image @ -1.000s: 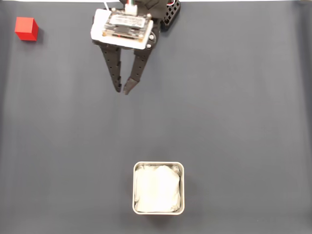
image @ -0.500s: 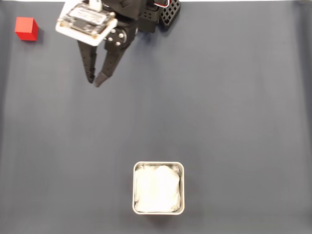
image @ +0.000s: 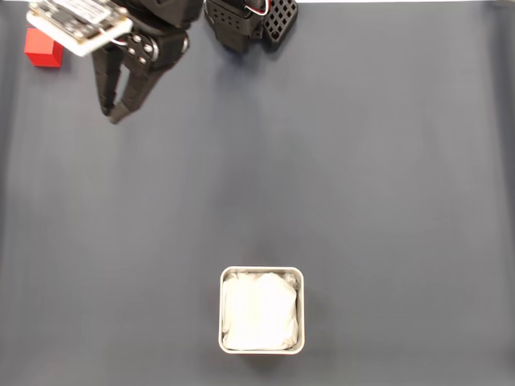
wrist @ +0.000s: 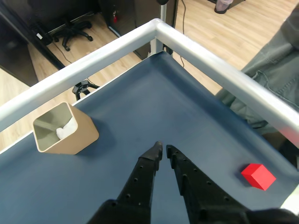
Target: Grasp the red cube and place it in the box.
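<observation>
The red cube sits at the far upper left of the dark mat in the fixed view, its top right corner hidden under the gripper's white board. In the wrist view the red cube lies low on the right, near the rail. My gripper hangs just right of and below the cube, apart from it. Its black fingers are nearly together, with nothing between them, as the gripper also shows in the wrist view. The box, a square tin with white lining, stands at the bottom centre; in the wrist view the box is on the left.
The arm's black base stands at the top edge of the mat. A silver rail borders the table corner in the wrist view, with a person's trouser leg just beyond it. Bare mat lies between gripper and box.
The gripper has swung left and up across the mat towards the red cube, and its fingers have drawn closer together. Cube and box have not moved.
</observation>
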Available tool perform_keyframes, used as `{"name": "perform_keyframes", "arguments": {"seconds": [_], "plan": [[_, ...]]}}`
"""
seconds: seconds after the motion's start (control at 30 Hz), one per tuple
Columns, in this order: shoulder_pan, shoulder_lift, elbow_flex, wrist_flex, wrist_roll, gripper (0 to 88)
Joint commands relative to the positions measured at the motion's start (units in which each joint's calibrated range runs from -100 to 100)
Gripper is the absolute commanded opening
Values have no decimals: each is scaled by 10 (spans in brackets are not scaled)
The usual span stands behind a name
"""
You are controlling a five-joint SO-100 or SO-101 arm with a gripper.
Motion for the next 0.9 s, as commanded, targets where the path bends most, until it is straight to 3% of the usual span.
{"name": "perform_keyframes", "arguments": {"seconds": [0.0,0.87], "plan": [[32,-3,-21,11,-5,0],[204,-7,23,9,-1,0]]}}
